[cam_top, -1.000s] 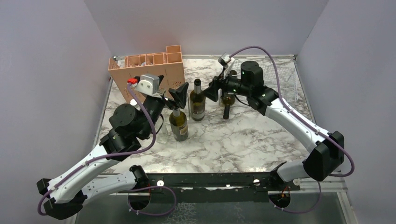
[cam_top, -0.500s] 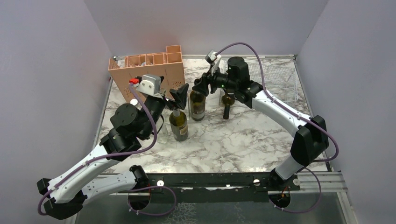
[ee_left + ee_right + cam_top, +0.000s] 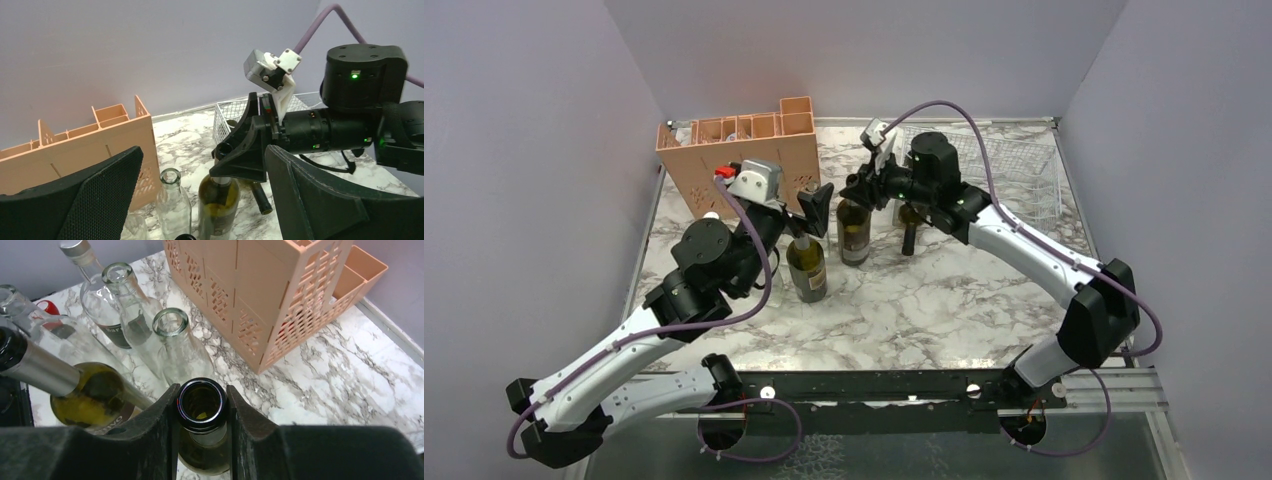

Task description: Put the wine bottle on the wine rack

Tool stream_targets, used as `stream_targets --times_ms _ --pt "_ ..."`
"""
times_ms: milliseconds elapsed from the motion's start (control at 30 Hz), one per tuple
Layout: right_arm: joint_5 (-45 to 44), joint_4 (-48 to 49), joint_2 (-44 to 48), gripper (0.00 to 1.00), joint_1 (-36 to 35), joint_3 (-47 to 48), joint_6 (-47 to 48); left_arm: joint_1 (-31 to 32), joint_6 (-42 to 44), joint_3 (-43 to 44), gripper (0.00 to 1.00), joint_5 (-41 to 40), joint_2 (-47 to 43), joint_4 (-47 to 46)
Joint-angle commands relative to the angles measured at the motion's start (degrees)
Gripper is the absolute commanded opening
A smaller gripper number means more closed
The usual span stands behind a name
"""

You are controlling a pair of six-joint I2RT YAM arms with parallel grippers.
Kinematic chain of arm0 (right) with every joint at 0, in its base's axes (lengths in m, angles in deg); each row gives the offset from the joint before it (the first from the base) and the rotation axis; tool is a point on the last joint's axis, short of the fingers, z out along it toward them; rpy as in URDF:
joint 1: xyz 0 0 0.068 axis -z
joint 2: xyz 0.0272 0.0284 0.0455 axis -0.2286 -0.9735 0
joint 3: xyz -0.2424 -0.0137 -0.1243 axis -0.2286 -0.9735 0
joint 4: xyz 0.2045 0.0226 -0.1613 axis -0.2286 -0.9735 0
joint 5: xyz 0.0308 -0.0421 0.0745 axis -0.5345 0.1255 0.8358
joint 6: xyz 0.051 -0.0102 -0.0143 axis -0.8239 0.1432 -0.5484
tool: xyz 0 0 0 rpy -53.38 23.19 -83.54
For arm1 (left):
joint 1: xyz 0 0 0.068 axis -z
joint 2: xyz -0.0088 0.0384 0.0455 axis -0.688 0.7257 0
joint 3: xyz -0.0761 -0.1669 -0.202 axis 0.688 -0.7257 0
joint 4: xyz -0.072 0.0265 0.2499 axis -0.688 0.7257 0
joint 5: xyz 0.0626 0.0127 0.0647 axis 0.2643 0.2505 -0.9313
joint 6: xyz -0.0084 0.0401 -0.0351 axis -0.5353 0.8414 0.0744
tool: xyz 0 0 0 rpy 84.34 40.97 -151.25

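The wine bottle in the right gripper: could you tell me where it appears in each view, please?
Top external: wine bottle upright at centre.
Left wrist: wine bottle bottom centre, under the right gripper.
Right wrist: wine bottle bottom centre, mouth between the fingers.
Shared landmark: peach crate, in all three.

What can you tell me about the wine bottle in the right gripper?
The wine bottle is dark olive-green glass, uncorked, with a black-rimmed open mouth. It stands upright, base at the marble table, beside a second green bottle. The right gripper is shut on its neck, one finger each side, just below the lip.
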Motion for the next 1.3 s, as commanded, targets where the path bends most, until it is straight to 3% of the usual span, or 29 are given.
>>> stream_targets --times_ms 0,133,333,433,600,700,867,1000,1267 --pt "-2.6 2.6 8.0 0.03 -0.6 -2.0 -1.2 0.1 -0.1 -0.2 0.99 3.0 1.2 0.2" --pt "-5.5 0.3 14.6 0.01 -0.6 -5.1 -3.6 0.1 0.6 -0.3 0.99 8.3 2.5 1.5" --pt "-11.9 -5.9 25.2 0.01 -0.6 -9.3 -8.5 0.2 3.9 -2.5 0.99 33.4 3.1 0.0" --pt "-12.5 -10.4 29.9 0.01 -0.6 -9.9 -9.5 0.2 2.9 -3.6 0.99 40.2 5.0 -2.2" --pt "-13.2 -16.9 35.3 0.01 -0.6 -9.2 -12.5 0.1 0.8 -8.2 0.99 41.7 8.8 -7.6" --pt "-12.6 -19.9 37.7 0.01 -0.6 -8.3 -14.4 0.2 3.7 -11.5 0.99 45.8 11.0 -9.8" --pt "-10.8 -23.5 39.9 0.01 -0.5 -6.7 -16.4 0.2 3.3 -14.0 0.99 43.5 14.9 -13.8" --pt "-11.1 -23.6 41.4 0.01 -0.6 -5.9 -17.1 0.2 1.4 -17.0 0.99 50.7 17.8 -19.6" --pt "-11.7 -24.2 43.4 0.01 -0.6 -4.2 -15.1 0.2 -0.4 -19.8 0.99 57.3 21.9 -27.4"
